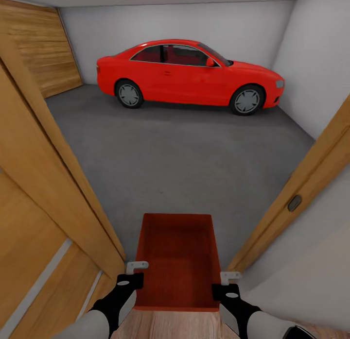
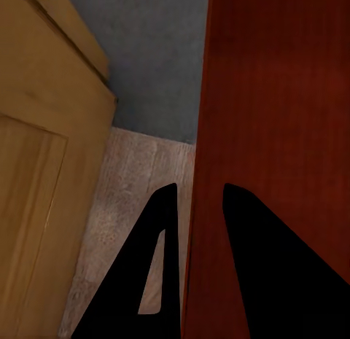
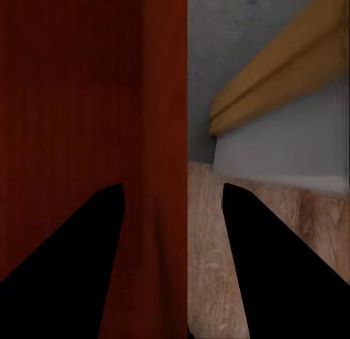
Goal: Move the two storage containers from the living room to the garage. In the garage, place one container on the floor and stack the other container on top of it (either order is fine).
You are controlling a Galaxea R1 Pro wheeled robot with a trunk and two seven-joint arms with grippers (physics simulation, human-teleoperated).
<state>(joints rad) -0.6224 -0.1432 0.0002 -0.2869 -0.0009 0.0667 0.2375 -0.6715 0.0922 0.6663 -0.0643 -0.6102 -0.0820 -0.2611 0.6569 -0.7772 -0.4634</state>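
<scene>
Carrying one storage container [image 1: 177, 261] between both arms, at the doorway threshold.

Left gripper [image 1: 130, 276] clamped on the container's left wall near the near corner; left wrist view shows one finger [image 2: 157, 281] outside the wall and the other inside, wall pinched between. Right gripper [image 1: 224, 286] same on the right wall: right wrist view has fingers [image 3: 73, 259] straddling the thin wall, closed onto it. Container open side up, looks empty, ribbed bottom visible, roughly level, long axis pointing into the garage.

Under the grippers: light wood planks [image 1: 165, 327] at the bottom of the head view, so base apparently not across the threshold yet. Container front half already over the grey concrete floor [image 1: 184, 159].

Tight on both sides: orange wooden door [image 1: 34, 193] swung open just beside the left arm, door frame [image 1: 301, 183] with strike plate [image 1: 294, 203] just beside the right. Clip risk on either side while rolling through.

Farther in: open concrete well ahead, plenty of room for a drop. Red car [image 1: 189, 74] parked across the far end near the white back wall [image 1: 194, 23], wooden panelling [image 1: 41, 47] at far left.

Progress estimate: first half of transport nearly done for this bin. Not yet set down. No other bin seen on the garage floor, so second container presumably not fetched. Left: clear doorway, place on concrete, bring the other bin, stack it on top.
</scene>
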